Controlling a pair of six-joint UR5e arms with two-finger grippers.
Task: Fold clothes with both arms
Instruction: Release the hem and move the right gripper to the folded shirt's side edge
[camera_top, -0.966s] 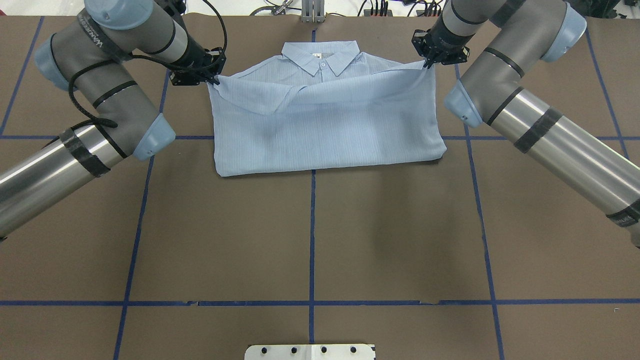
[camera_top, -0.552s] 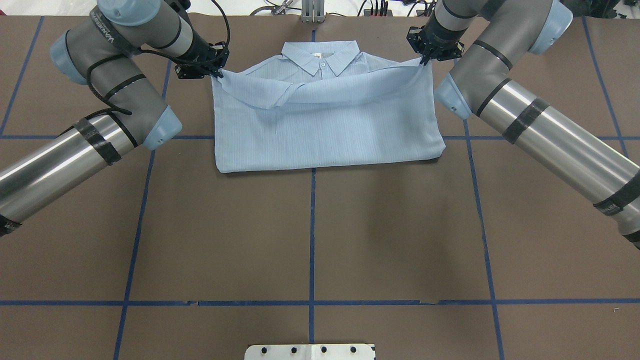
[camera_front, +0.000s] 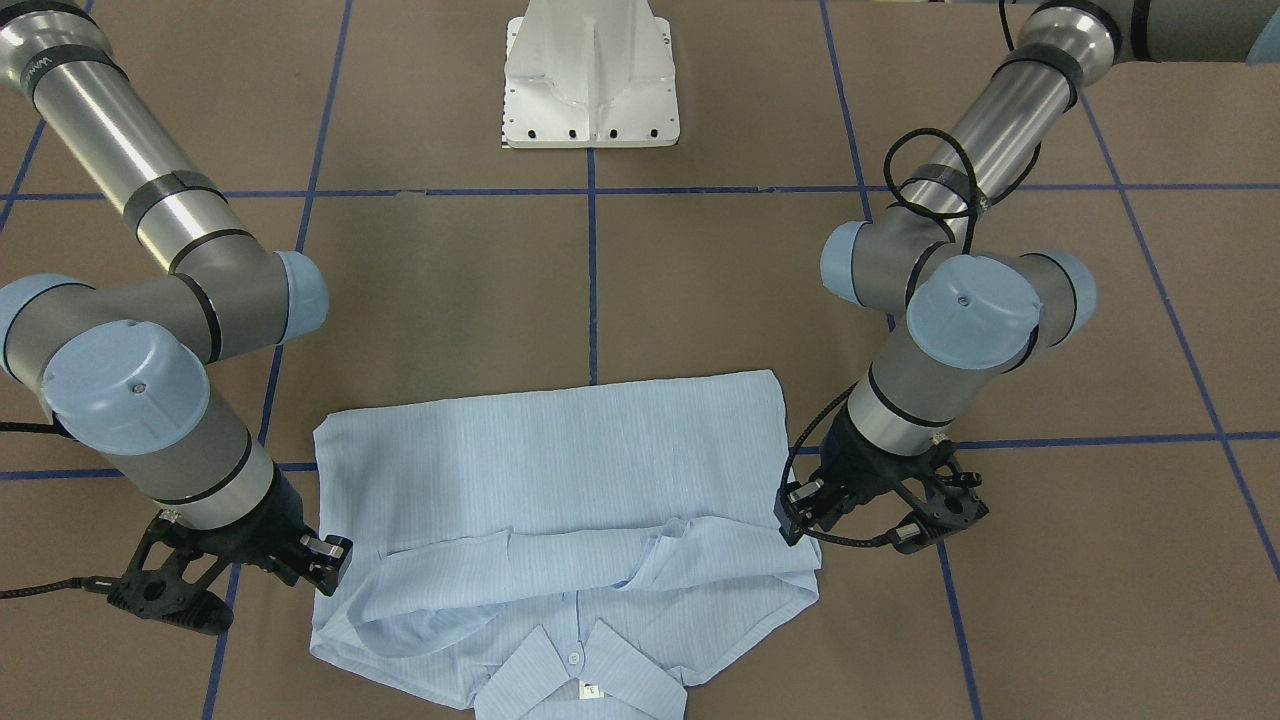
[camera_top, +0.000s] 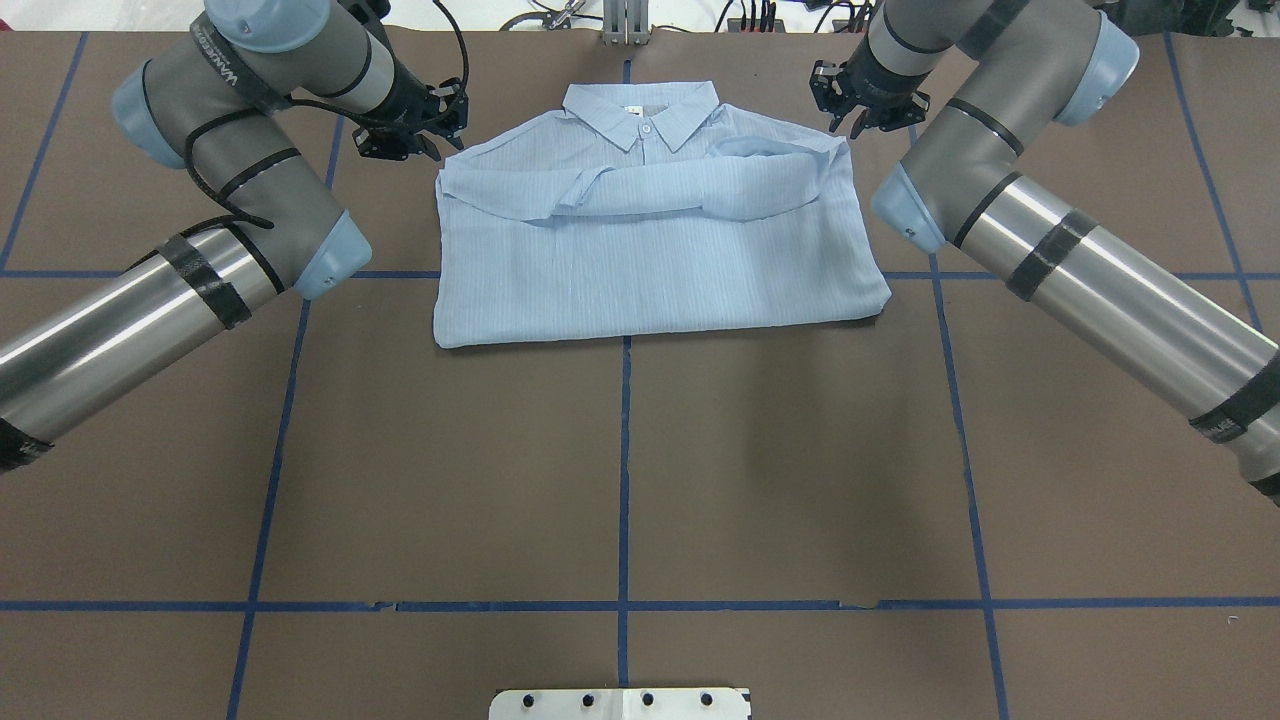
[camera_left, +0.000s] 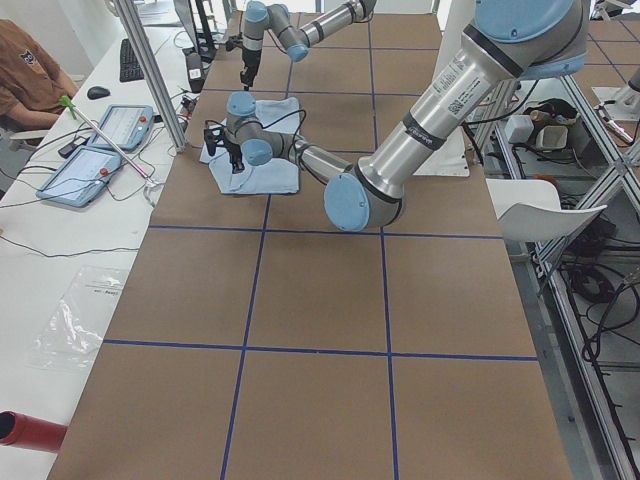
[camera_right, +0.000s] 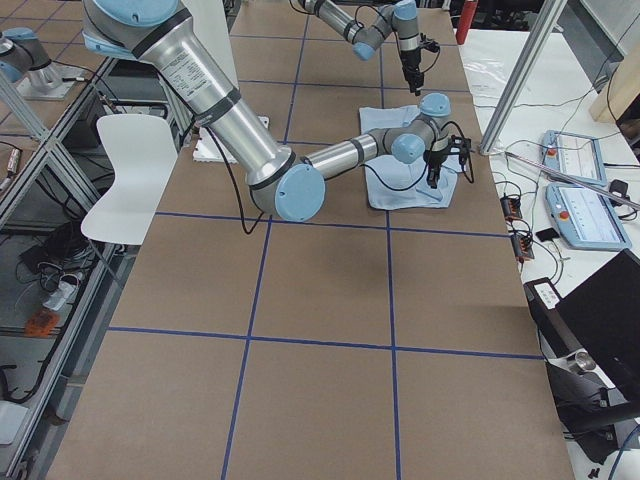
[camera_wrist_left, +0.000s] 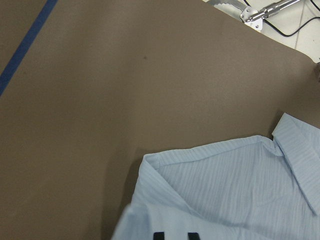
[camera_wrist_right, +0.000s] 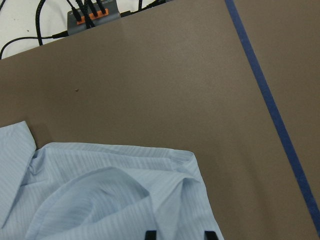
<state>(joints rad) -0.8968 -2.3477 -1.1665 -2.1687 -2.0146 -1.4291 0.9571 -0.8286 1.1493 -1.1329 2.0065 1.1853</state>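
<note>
Your left gripper (camera_top: 428, 135) and right gripper (camera_top: 858, 115) flank the shirt (camera_top: 650, 270) at the far edge of the surface (camera_top: 780, 480), jaws spread empty, presumably clearing the fold.

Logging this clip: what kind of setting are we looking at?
Probably a robotics lab workcell: the left arm and right arm work at a brown table gridded with blue tape, aluminium framing stands beside it, and control pendants lie on a side desk.
</note>
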